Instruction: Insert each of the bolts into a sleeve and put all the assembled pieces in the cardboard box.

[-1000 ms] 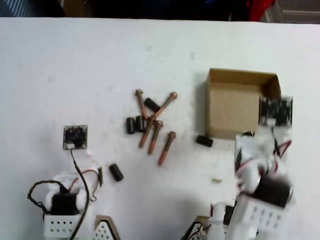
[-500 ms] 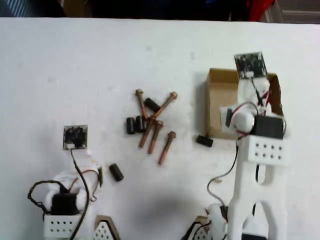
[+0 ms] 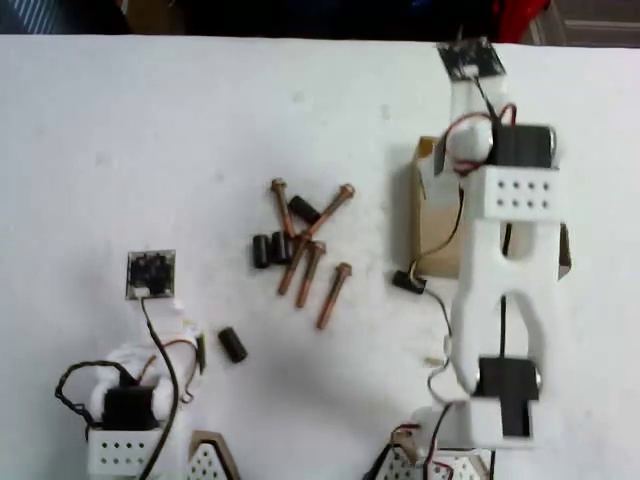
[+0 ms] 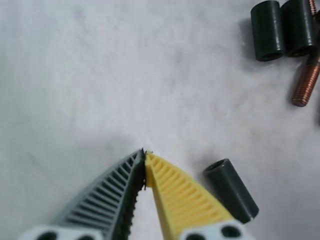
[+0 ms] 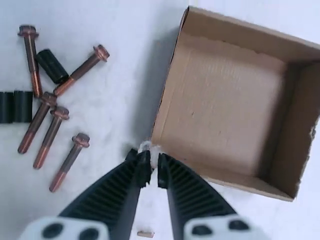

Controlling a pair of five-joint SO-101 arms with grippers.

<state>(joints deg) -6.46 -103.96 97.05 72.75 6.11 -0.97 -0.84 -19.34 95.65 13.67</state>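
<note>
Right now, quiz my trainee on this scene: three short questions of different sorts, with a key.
1. How many bolts lie outside the box?
2. True or false: the box already holds an assembled piece.
3. The left gripper is: A) open, B) shut on nothing, C) shut on a bolt.

Key: 1) five; 2) false, the box is empty; 3) B.
</note>
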